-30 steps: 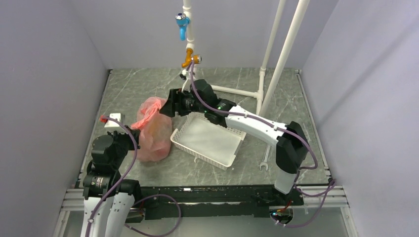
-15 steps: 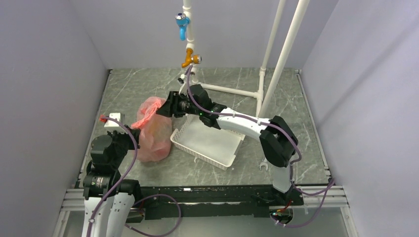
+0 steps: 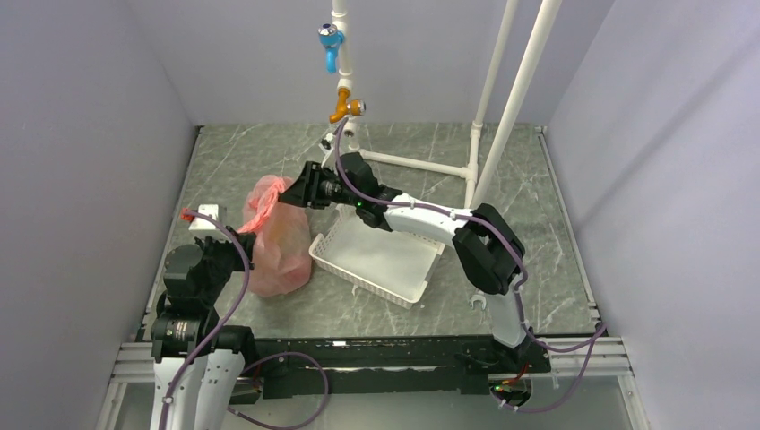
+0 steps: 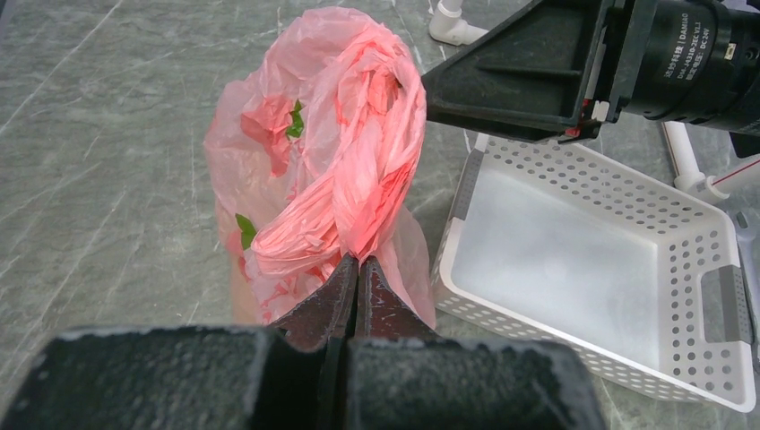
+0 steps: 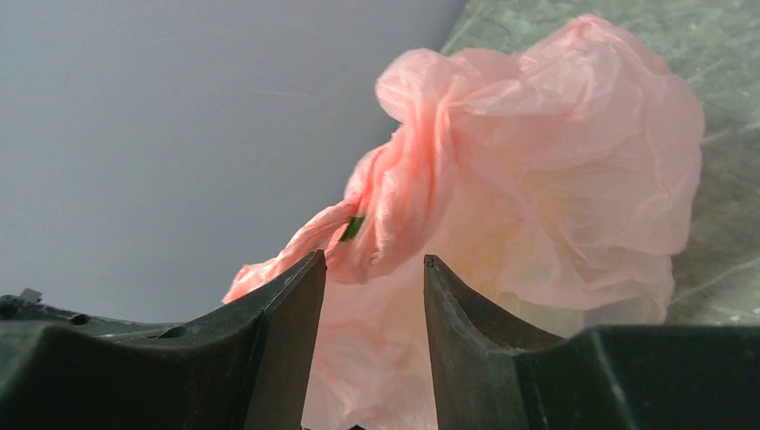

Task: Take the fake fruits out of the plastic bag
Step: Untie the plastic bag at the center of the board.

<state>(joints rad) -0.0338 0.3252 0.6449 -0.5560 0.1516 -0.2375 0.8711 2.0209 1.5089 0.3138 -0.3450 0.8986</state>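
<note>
Plastic bag (image 4: 341, 179): crinkly, translucent pink.

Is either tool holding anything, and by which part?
The left tool pinches the plastic bag by its twisted handle; the right tool stands open around the bunched top.

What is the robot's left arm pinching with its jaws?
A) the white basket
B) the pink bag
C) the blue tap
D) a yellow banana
B: in the left wrist view the left gripper has its jaws shut on a twisted strand of the pink bag, while the white basket sits untouched beside it.
</note>
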